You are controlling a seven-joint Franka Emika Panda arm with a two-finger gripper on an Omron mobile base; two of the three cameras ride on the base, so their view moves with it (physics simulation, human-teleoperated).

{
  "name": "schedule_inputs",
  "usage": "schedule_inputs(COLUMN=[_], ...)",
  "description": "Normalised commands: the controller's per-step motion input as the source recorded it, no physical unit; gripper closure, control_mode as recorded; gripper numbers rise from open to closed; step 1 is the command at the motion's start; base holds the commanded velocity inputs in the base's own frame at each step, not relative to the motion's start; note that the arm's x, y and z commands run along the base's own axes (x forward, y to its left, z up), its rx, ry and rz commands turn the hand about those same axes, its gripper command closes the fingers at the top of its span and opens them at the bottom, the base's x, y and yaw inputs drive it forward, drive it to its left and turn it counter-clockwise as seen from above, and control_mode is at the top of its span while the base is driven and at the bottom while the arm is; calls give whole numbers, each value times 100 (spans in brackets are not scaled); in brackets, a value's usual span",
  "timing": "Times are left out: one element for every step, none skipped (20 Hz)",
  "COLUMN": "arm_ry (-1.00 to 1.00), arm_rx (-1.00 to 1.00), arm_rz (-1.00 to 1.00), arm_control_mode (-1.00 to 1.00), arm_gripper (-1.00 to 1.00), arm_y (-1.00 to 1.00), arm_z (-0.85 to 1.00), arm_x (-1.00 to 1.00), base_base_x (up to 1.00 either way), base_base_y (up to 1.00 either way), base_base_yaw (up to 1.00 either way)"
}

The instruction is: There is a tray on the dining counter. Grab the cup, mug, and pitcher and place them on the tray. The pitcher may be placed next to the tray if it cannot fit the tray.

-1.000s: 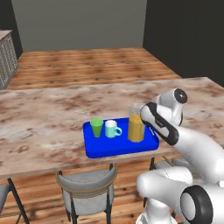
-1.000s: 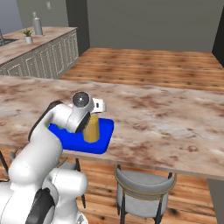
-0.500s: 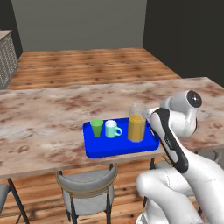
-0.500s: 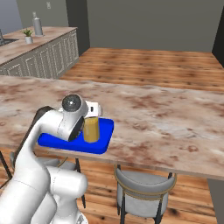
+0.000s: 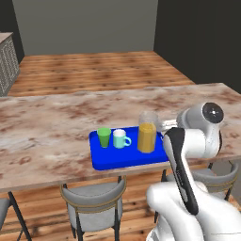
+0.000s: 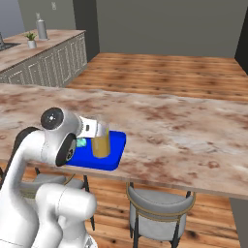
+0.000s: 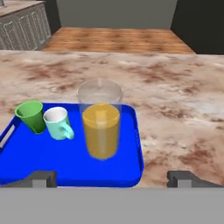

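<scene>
The blue tray (image 7: 124, 168) lies on the dining counter (image 7: 175, 87) near its front edge. On it stand, in a row, the green cup (image 7: 31, 115), the teal mug (image 7: 57, 122) and the glass pitcher (image 7: 101, 127) of orange liquid, all upright. My gripper (image 7: 111, 178) is open, its two fingertips (image 7: 43, 177) wide apart and low in the hand view, short of the pitcher and holding nothing. In the left base view the cup (image 5: 104, 137), mug (image 5: 120, 139) and pitcher (image 5: 147, 132) stand on the tray (image 5: 117, 157), with my arm just right of the pitcher.
Grey stools stand under the counter's near edge (image 5: 94, 200) (image 6: 160, 208). Cream cabinets with a marbled top (image 6: 43, 55) run along the far left. Bare counter stretches left and right of the tray (image 6: 114, 152). Wooden floor lies beyond.
My arm has folded back toward the base, and the hand has drawn slightly away from the pitcher. Jaws stay open. Cup, mug and pitcher have not moved on the tray.
</scene>
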Motion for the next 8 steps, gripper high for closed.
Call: schedule_inputs(arm_ry=[7, 9, 7, 6, 5, 5, 7, 7], arm_rx=[0, 0, 0, 0, 0, 0, 0, 0], arm_rz=[-17, -14, -7, 0, 0, 0, 0, 0], arm_control_mode=[-100, -100, -100, -100, -100, -100, -100, -100], arm_gripper=[-100, -100, -100, -100, -100, -100, -100, -100], arm_y=[0, 0, 0, 0, 0, 0, 0, 0], arm_z=[39, 45, 44, 49, 50, 49, 47, 46], arm_x=[-47, -41, -40, -39, -39, -38, -36, -39], base_base_x=[0, 0, 0, 0, 0, 0, 0, 0], base_base_y=[0, 0, 0, 0, 0, 0, 0, 0], base_base_yaw=[0, 0, 0, 0, 0, 0, 0, 0])
